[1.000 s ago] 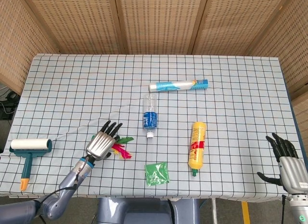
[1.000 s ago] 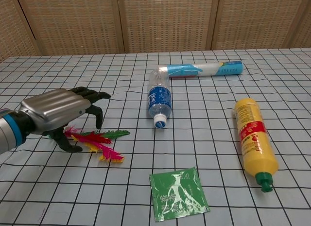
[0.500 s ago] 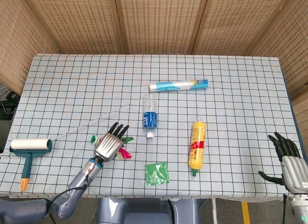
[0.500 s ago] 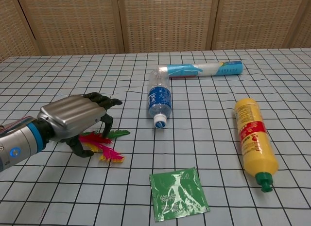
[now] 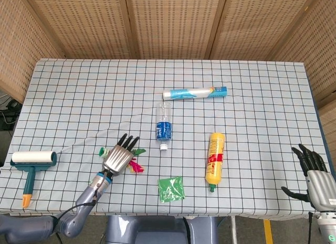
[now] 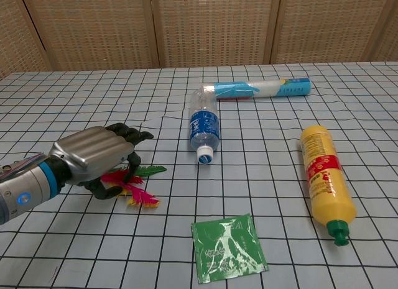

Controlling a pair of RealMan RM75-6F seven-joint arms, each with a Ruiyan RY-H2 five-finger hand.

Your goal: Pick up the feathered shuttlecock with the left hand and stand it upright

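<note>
The feathered shuttlecock [image 6: 134, 182] lies flat on the checked cloth, its red, pink, yellow and green feathers spreading right from under my left hand [image 6: 93, 155]. The hand lies across its middle, fingers curled down on the far side and thumb on the near side. The feathers sit between them; whether they are clamped does not show. In the head view the left hand [image 5: 118, 159] covers the shuttlecock [image 5: 137, 168], and a green bit sticks out at the hand's left. My right hand [image 5: 315, 173] hovers off the table's near right corner, fingers spread and holding nothing.
A clear water bottle [image 6: 203, 127] lies right of the shuttlecock. A green sachet [image 6: 227, 247] is near the front edge, and a yellow bottle [image 6: 326, 177] lies further right. A blue-and-white tube [image 6: 256, 89] is behind. A lint roller [image 5: 31, 165] lies at far left.
My left hand has moved right and dropped lower onto the shuttlecock, its fingers curling further around the feathers. The shuttlecock has not shifted. The right hand has barely moved.
</note>
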